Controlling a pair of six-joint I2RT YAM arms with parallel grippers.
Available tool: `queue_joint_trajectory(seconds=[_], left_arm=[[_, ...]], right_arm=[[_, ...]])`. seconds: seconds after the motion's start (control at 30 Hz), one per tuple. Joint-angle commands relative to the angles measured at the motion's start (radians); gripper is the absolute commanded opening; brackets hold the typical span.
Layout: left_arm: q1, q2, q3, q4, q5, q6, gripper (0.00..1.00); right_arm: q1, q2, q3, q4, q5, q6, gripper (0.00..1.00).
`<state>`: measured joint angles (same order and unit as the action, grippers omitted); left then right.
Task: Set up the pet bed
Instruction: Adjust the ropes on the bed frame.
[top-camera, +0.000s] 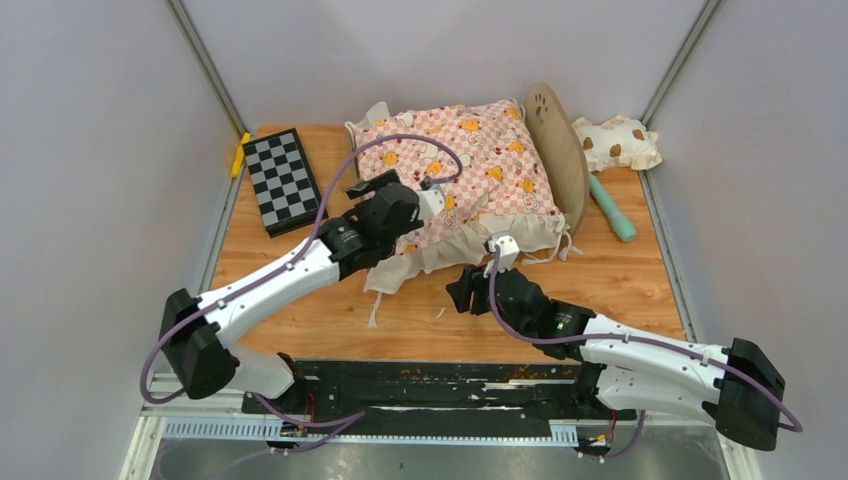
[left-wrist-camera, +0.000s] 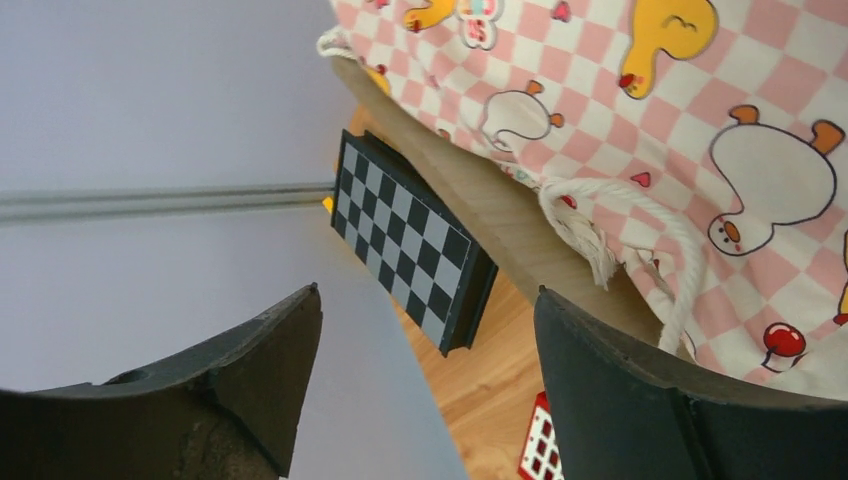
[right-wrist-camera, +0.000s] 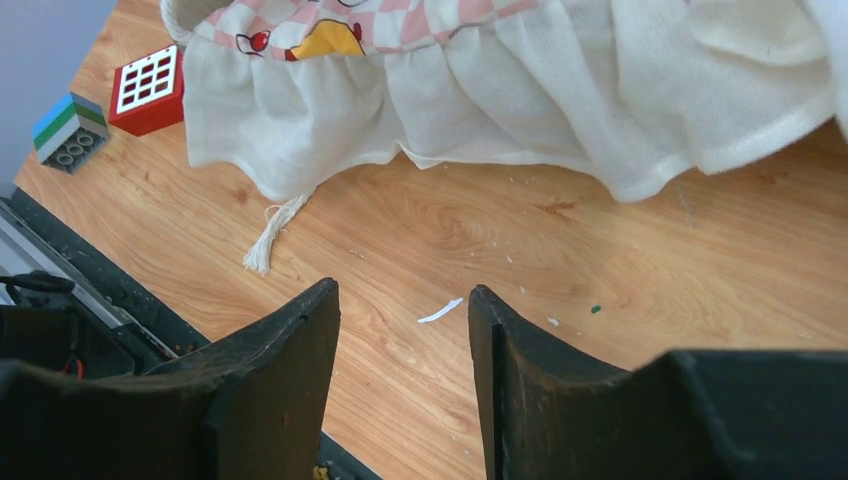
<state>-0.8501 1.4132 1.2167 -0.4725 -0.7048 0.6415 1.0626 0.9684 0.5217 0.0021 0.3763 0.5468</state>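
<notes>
The pet bed shows its rounded wooden headboard with a paw cutout (top-camera: 556, 150) at its right end. A pink checkered duck-print cushion (top-camera: 470, 170) lies over the bed and hides its base. In the left wrist view a light-wood side rail (left-wrist-camera: 500, 210) shows under the cushion (left-wrist-camera: 640, 110) and a white cord. My left gripper (top-camera: 368, 186) (left-wrist-camera: 428, 290) is open at the cushion's left edge, with nothing between its fingers. My right gripper (top-camera: 462, 288) (right-wrist-camera: 402, 288) is open well above the bare table, in front of the cushion's cream ruffle (right-wrist-camera: 480, 100).
A black-and-white checkerboard (top-camera: 282, 180) (left-wrist-camera: 410, 240) lies at the back left, with a yellow piece (top-camera: 240, 153) beside it. A spotted cream pillow (top-camera: 617, 142) and a teal stick (top-camera: 612, 210) lie right of the headboard. A red block (right-wrist-camera: 147, 88) and a blue-green block (right-wrist-camera: 68, 132) sit near the ruffle.
</notes>
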Motion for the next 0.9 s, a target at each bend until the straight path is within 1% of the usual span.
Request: queue_joint_trajectory(seconds=[0.0, 0.07, 0.17, 0.23, 0.33, 0.43, 0.53, 0.73, 0.87], left_arm=[[0.022, -0.141, -0.021, 0.101, -0.080, -0.267, 0.88], [0.049, -0.185, -0.003, 0.054, -0.073, -0.469, 0.91], [0.089, -0.222, 0.018, -0.069, 0.009, -0.746, 0.94], [0.093, -0.259, -0.016, -0.109, 0.042, -0.863, 0.95], [0.093, -0.368, -0.146, -0.089, 0.060, -0.987, 0.95], [0.097, -0.500, -0.249, -0.068, 0.044, -1.074, 0.94], [0.100, -0.601, -0.300, -0.089, 0.029, -1.131, 0.92], [0.103, -0.666, -0.314, -0.142, 0.020, -1.144, 0.92], [0.103, -0.702, -0.329, -0.139, 0.000, -1.147, 0.92]], right_arm=[[-0.003, 0.005, 0.132, -0.039, -0.027, -0.151, 0.51], [-0.003, 0.038, 0.207, -0.067, -0.070, -0.222, 0.53], [-0.005, 0.137, 0.356, -0.132, -0.141, -0.316, 0.57], [-0.006, 0.222, 0.457, -0.172, -0.174, -0.362, 0.59], [-0.013, 0.341, 0.593, -0.211, -0.159, -0.384, 0.59], [-0.054, 0.439, 0.679, -0.218, -0.190, -0.387, 0.60], [-0.111, 0.547, 0.780, -0.225, -0.261, -0.396, 0.60], [-0.218, 0.727, 0.967, -0.297, -0.294, -0.395, 0.61], [-0.251, 0.837, 1.074, -0.323, -0.336, -0.389, 0.62]])
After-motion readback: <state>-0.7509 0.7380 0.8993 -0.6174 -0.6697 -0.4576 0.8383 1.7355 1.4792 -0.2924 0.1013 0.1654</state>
